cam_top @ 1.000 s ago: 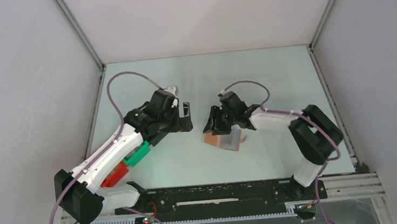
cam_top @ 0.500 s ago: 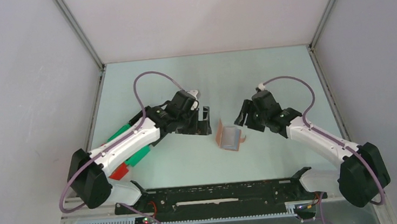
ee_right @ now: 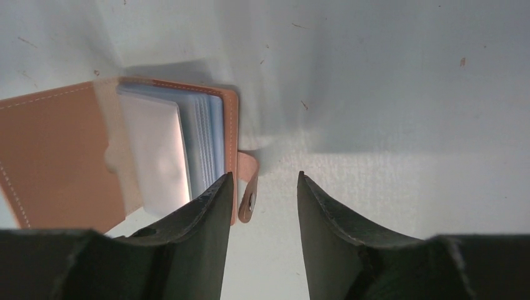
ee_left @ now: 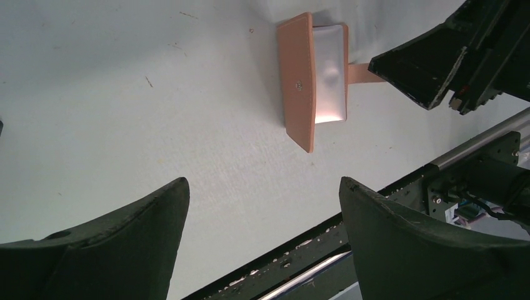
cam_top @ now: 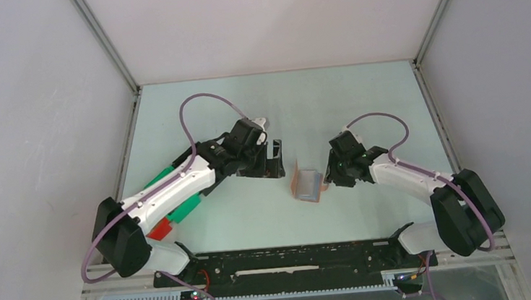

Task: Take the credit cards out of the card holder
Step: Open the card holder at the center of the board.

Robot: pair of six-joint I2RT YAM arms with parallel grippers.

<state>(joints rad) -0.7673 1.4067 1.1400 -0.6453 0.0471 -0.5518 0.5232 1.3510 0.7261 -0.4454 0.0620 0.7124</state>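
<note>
The tan card holder (cam_top: 306, 183) lies open on the table between the arms, its left cover tilted up (ee_left: 299, 81). Pale blue-grey credit cards (ee_right: 203, 142) sit stacked inside it, with a glossy pale leaf (ee_left: 329, 72) over them. My right gripper (ee_right: 264, 175) is open just right of the holder (ee_right: 56, 150). The small closing tab (ee_right: 248, 187) lies between its fingers, close to the left finger (ee_right: 209, 212), and nothing is gripped. My left gripper (ee_left: 262, 182) stands wide open and empty, to the left of the holder (cam_top: 276, 161).
A green bin (cam_top: 184, 205) and a red bin (cam_top: 155, 231) lie partly under the left arm. A black rail (cam_top: 294, 260) runs along the near table edge. Grey walls (cam_top: 44, 140) close in the table on the left, back and right.
The right gripper left the holder standing open, drew off right, then came back low to its tab side with narrower jaws. The left gripper swung right toward the holder, then held still.
</note>
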